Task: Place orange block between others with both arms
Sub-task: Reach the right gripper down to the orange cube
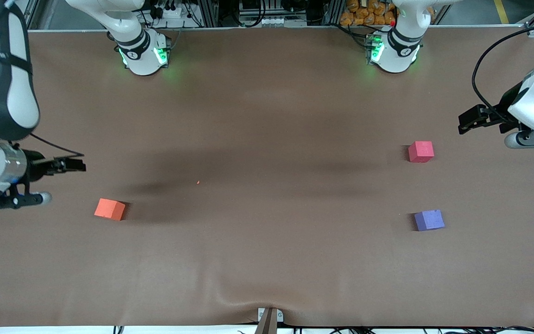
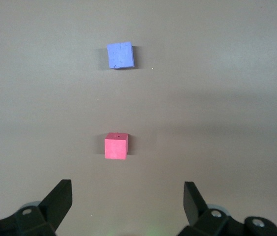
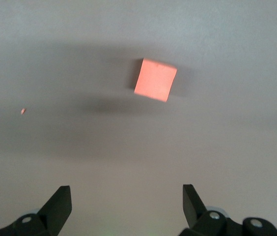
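Both end effectors gape; orange block [image 1: 109,208] matte.

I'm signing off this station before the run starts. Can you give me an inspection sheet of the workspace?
Surface: brown table cover, wrinkled at the edge nearest the front camera.
Job's things: orange block toward the right arm's end; red-pink cube and purple cube toward the left arm's end, apart, the purple nearer the front camera.
Clutter: one tiny orange crumb.
Grippers: left gripper open, empty, near the red-pink cube; right gripper open, empty, near the orange block.
Cables: black cable looping on the left arm.
Surroundings: metal framing and wiring by the bases.
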Robot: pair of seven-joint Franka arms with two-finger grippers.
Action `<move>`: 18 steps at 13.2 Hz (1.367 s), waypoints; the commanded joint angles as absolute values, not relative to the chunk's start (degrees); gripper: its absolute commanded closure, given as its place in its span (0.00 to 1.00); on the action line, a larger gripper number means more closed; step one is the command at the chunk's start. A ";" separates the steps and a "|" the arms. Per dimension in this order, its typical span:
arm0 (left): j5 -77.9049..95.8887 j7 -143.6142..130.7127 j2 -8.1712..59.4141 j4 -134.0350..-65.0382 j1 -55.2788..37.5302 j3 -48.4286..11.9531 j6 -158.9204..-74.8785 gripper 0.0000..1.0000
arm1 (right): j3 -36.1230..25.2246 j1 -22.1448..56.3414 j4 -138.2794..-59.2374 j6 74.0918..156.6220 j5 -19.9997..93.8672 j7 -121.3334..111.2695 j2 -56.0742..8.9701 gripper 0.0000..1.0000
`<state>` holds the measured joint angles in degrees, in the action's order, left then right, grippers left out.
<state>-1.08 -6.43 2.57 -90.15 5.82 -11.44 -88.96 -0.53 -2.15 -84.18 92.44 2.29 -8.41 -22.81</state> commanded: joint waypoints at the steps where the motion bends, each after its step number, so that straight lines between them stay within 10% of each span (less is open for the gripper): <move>1: -1.84 -5.54 2.46 -89.91 6.33 -11.78 -88.15 0.00 | -0.44 -3.86 -83.58 97.62 3.25 -8.26 -27.14 0.00; 18: -1.85 -5.54 3.43 -90.09 6.15 -11.69 -88.24 0.00 | -0.62 -5.98 -83.85 117.86 10.02 1.67 -39.99 0.00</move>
<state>-1.08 -6.43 3.33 -90.38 5.91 -11.37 -88.88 -0.89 -6.14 -84.48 117.31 9.94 0.63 -38.99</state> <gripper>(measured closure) 0.000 0.000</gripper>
